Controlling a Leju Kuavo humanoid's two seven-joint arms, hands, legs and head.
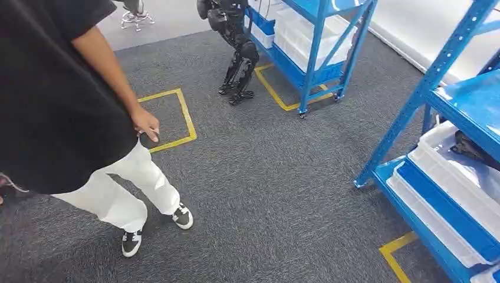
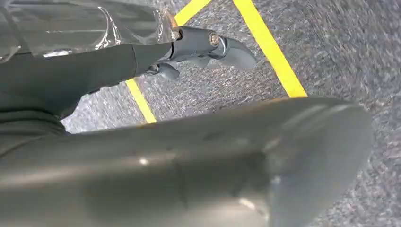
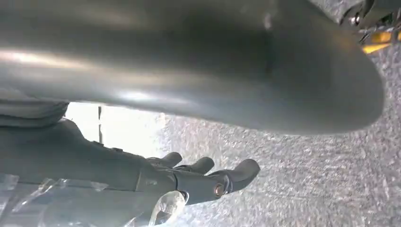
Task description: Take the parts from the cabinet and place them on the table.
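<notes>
The head view looks down on a grey carpet floor (image 1: 277,194) with yellow tape squares (image 1: 177,118) on it. At the right stands a blue cabinet (image 1: 433,73), and on its lower shelves lie white bins (image 1: 454,177). In one bin there is a dark thing (image 1: 471,147), maybe a part, but I cannot tell exactly what it is. A second blue rack (image 1: 315,53) with white bins stands farther away, and another black robot (image 1: 236,47) stands just beside it. At the left a person (image 1: 53,94) in a black shirt and white trousers stands on the carpet, with one hand (image 1: 145,124) hanging down.

The left hand (image 2: 208,47) hangs above the carpet near a yellow line. Its fingers are stretched out and apart, and they hold nothing. The right hand (image 3: 203,177) hangs above the carpet too, its fingers stretched out side by side, with nothing between them.
</notes>
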